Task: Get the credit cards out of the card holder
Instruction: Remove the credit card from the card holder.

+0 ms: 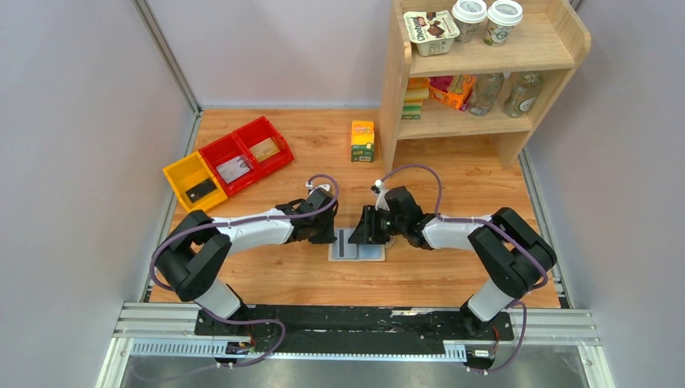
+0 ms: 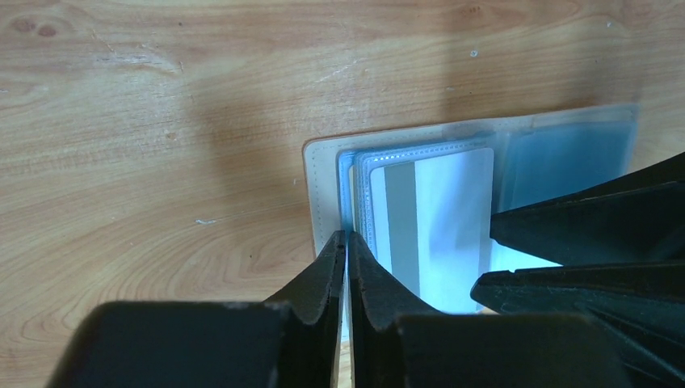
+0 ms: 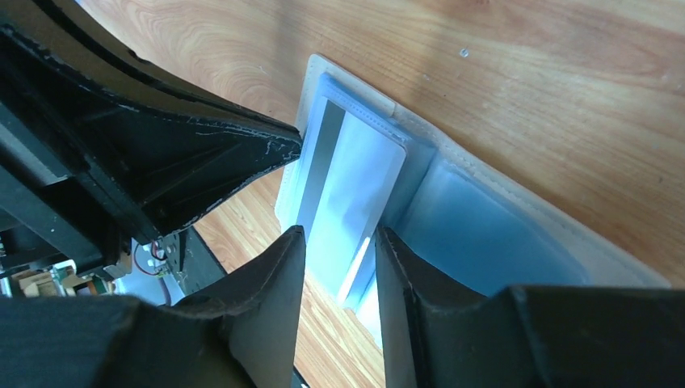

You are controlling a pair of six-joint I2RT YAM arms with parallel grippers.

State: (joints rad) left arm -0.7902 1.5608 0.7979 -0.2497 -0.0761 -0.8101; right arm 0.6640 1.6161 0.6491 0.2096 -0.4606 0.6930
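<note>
Two arms meet over the holder, which lies spread open on the table at the middle of the top view, just ahead of the bases. The left gripper reaches in from the left and the right gripper from the right. Their tips are near each other above the holder's left half, where a card with a dark stripe shows. One arm looks set to steady the holder while the other draws the card out.

From the left wrist, the left gripper is at the bottom centre, its fingers closed to a thin slit. The tips sit right at the beige edge of the holder, beside the clear sleeves. I take this as pinning that side down so the holder cannot slide. Whether a sleeve leaf is nipped in the slit I cannot tell. The card is in its sleeve just right of the tips, stripe up. The right gripper comes in from the right edge of the frame with its jaws apart at the card's far end.

From the right wrist, the right gripper is at the bottom centre. Its jaws are parted and stand one on each side of the near end of the card, with a little light showing on both sides, so nothing is clamped yet. The blue inside of the holder spreads to the right. The left gripper bears on the holder's edge at upper left, opposite the likely direction of pull.
</note>
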